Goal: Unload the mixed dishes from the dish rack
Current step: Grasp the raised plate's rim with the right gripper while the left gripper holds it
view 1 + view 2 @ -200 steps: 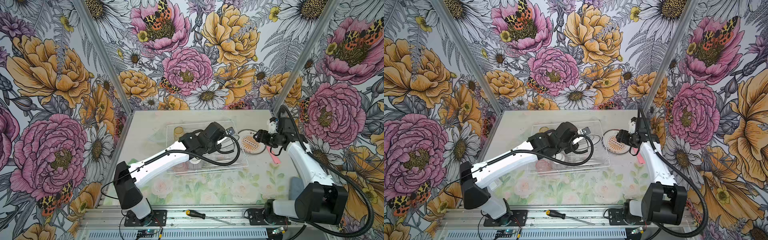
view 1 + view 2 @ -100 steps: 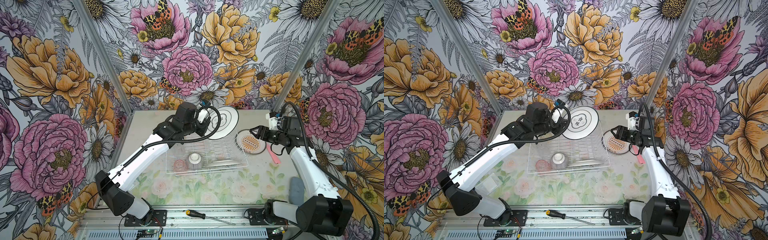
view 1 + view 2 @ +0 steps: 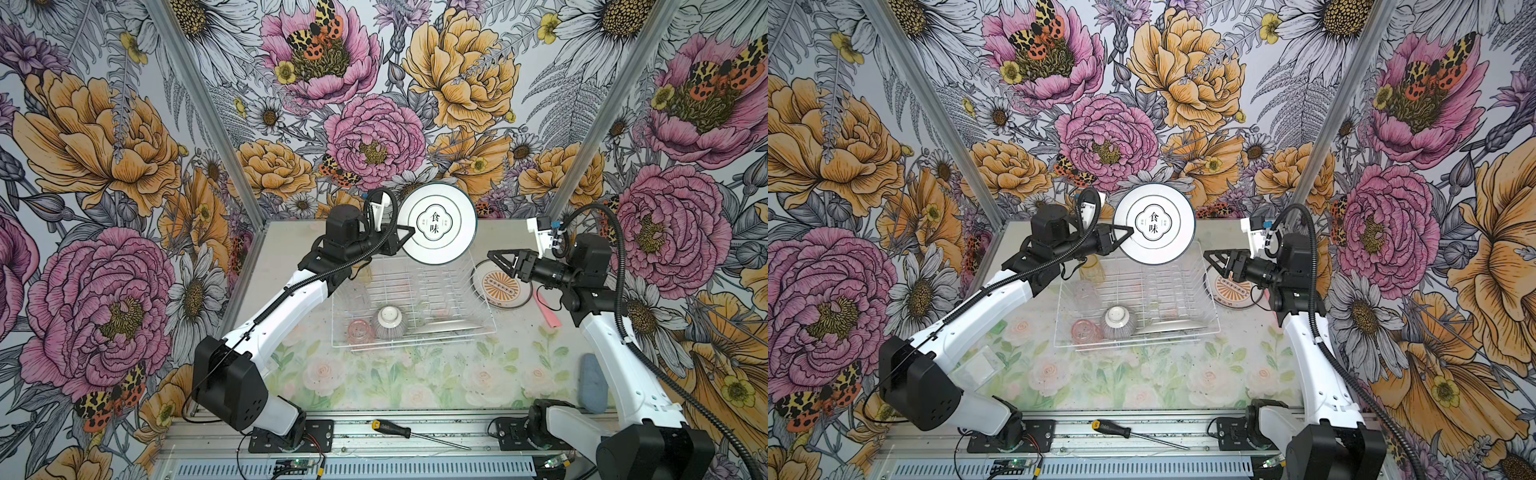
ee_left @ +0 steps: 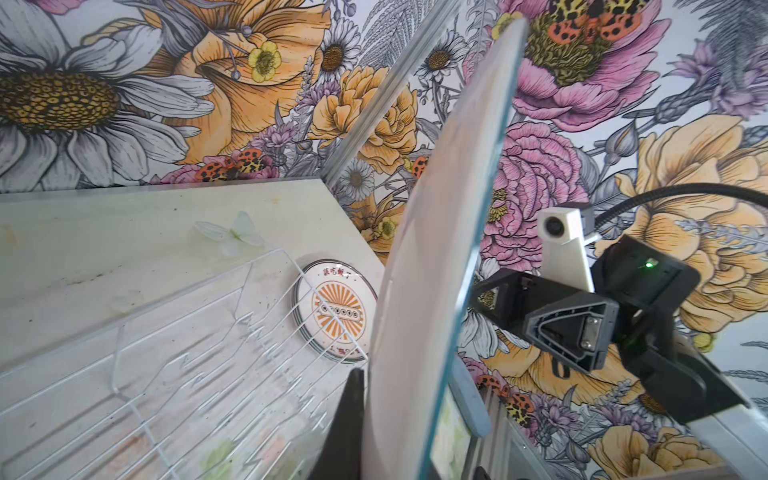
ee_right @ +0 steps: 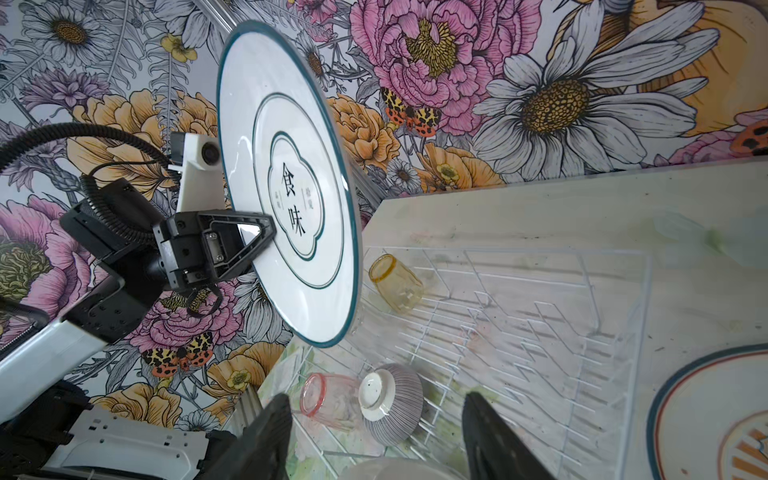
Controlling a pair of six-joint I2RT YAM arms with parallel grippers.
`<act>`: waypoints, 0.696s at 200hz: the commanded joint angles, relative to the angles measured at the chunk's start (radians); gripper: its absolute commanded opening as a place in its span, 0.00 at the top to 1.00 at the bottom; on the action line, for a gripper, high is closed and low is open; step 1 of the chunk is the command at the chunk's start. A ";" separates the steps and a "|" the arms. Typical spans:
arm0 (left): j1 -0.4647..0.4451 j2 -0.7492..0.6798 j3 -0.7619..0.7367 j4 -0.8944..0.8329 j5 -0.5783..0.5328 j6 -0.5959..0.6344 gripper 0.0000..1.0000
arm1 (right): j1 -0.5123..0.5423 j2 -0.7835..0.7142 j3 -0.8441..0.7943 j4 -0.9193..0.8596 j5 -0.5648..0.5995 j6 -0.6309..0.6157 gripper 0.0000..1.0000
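A white plate (image 3: 438,224) with a dark green rim stands on edge in the air above the back of the dish rack (image 3: 419,278). My left gripper (image 3: 409,232) is shut on the plate's rim (image 4: 436,291). In the rack lie an upturned ribbed bowl (image 3: 390,322), a pink tumbler (image 3: 359,330), a yellow tumbler (image 5: 395,286) and a clear tumbler (image 3: 1086,293). My right gripper (image 3: 498,262) hovers open and empty beside the rack's right wall, facing the raised plate. A second plate (image 3: 500,284) with an orange sunburst lies flat on the table under it.
A pink strip (image 3: 547,309) lies right of the sunburst plate and a blue pad (image 3: 592,382) sits near the right arm's base. A screwdriver (image 3: 415,432) rests on the front rail. Floral walls close in the table on three sides.
My left gripper has lifted the plate out of the rack, up and toward the back wall. The right gripper has also risen and turned.
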 commanded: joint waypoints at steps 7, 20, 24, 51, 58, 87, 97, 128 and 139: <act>-0.005 0.026 0.001 0.192 0.104 -0.119 1.00 | 0.006 0.001 -0.070 0.418 -0.080 0.262 0.32; -0.017 0.040 -0.002 0.204 0.109 -0.129 1.00 | 0.007 0.025 -0.094 0.574 -0.080 0.368 0.32; -0.019 0.042 -0.002 0.207 0.111 -0.130 1.00 | 0.006 0.034 -0.097 0.598 -0.078 0.385 0.32; -0.040 0.061 0.001 0.214 0.113 -0.141 1.00 | 0.020 0.073 -0.093 0.688 -0.067 0.441 0.34; -0.045 0.065 -0.001 0.220 0.116 -0.144 1.00 | 0.026 0.080 -0.091 0.703 -0.063 0.450 0.34; -0.066 0.097 0.000 0.268 0.128 -0.177 1.00 | 0.042 0.099 -0.080 0.707 -0.049 0.450 0.37; -0.074 0.108 0.004 0.289 0.133 -0.191 1.00 | 0.048 0.104 -0.080 0.705 -0.041 0.451 0.39; -0.094 0.148 0.028 0.314 0.144 -0.209 1.00 | 0.056 0.115 -0.082 0.697 -0.031 0.450 0.58; -0.098 0.156 0.034 0.315 0.144 -0.209 1.00 | 0.057 0.119 -0.082 0.687 -0.029 0.448 0.62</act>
